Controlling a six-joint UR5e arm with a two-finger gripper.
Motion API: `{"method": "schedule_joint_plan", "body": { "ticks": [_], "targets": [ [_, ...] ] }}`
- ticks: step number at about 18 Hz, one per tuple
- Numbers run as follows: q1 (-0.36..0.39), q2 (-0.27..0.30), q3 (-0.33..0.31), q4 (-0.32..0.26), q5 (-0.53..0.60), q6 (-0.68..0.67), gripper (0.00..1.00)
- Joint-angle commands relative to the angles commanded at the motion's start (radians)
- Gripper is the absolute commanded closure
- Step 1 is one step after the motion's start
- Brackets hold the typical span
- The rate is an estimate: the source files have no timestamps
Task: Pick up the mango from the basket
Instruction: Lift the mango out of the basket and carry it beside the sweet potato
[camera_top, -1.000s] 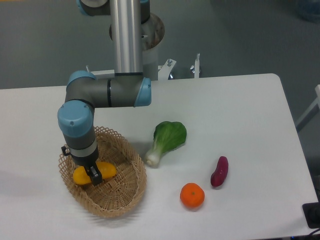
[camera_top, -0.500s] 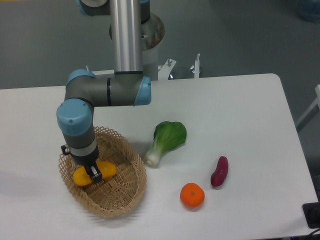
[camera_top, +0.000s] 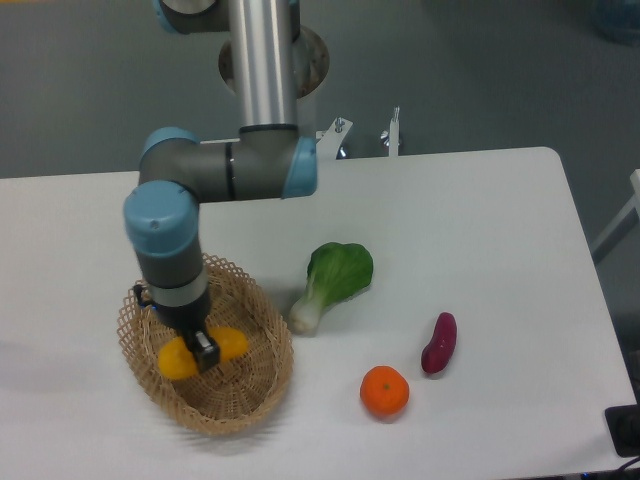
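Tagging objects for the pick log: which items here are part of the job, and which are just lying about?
Part of the job:
- mango, gripper closed on it
- basket, the mango being lifted out of it

Lying about:
- bok choy
- orange
- sweet potato

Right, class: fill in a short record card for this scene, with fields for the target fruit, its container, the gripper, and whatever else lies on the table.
target: yellow-orange oval mango, being lifted out of the basket
container: oval woven tan wicker basket, left side of white table
gripper: gripper closed around the mango's middle
greens: leafy green bok choy, right of basket
citrus: round orange fruit, near front edge
root: small dark purple sweet potato, right of orange fruit
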Motion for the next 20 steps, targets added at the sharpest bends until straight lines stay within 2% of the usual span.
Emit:
{"method": "schedule_joint_plan", "body": {
  "ticks": [6,11,13,17,20],
  "targets": [
    [0.170,0.006,0.094,-0.084,-0.031,0.020,0.47],
    [0.311,0.008,0.193,-0.237,-0.078,0.178,0.47],
    [0.354,0.008,0.210,-0.278,-0.078,0.271,0.47],
    [0.427,0.008,0.210,-0.290,-0.077,0.396,0.47],
    [0.454,0.006,0.212,-0.290,-0.074,0.463,0.47]
  ]
}}
